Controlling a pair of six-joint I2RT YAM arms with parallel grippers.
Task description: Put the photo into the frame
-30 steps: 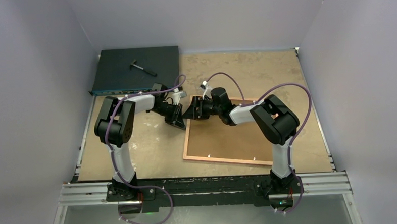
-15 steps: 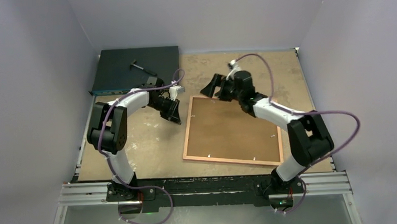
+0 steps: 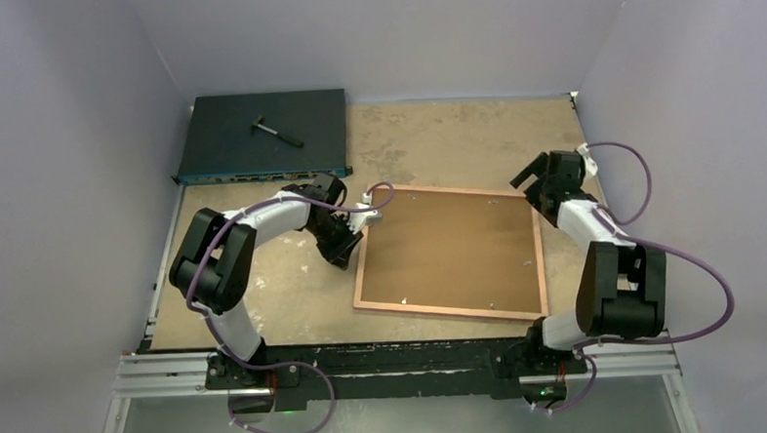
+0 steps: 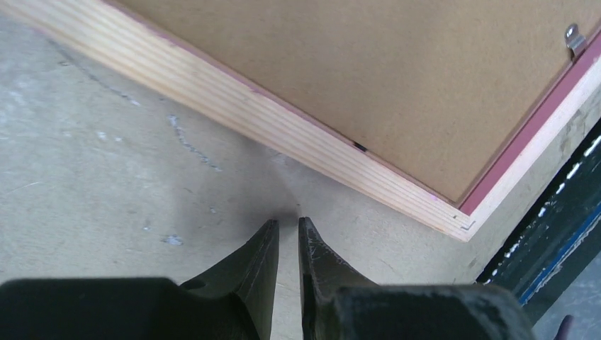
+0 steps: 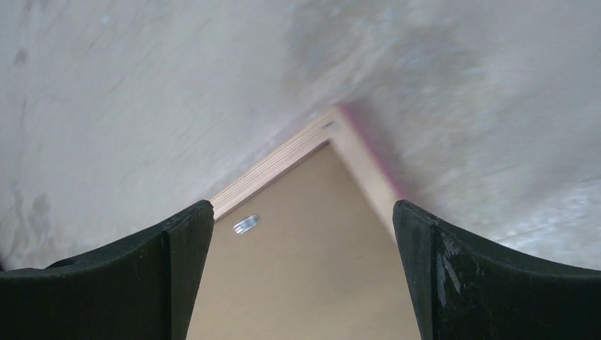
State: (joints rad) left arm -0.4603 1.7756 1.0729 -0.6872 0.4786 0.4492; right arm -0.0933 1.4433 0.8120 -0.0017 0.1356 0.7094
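Swinging away from the middle of the table, the right gripper (image 3: pixel 529 179) now hangs over the far right corner of the frame (image 3: pixel 442 310), while the left gripper (image 3: pixel 341 254) is still low beside the frame's left edge; from above, the frame lies back up and flat, its long sides running left to right, a brown backing board (image 3: pixel 449 248) filling it; the photo is nowhere visible, perhaps under the board.

From the left wrist, the fingers sit nearly together with a thin slit and nothing between; the frame's wooden edge lies just ahead, apart from the tips.

From the right wrist, the fingers stand wide apart and empty, the frame's corner and a small metal clip (image 5: pixel 243 225) between them below.

Each arm is nearest its own side of the frame, the left one closer to the wood.
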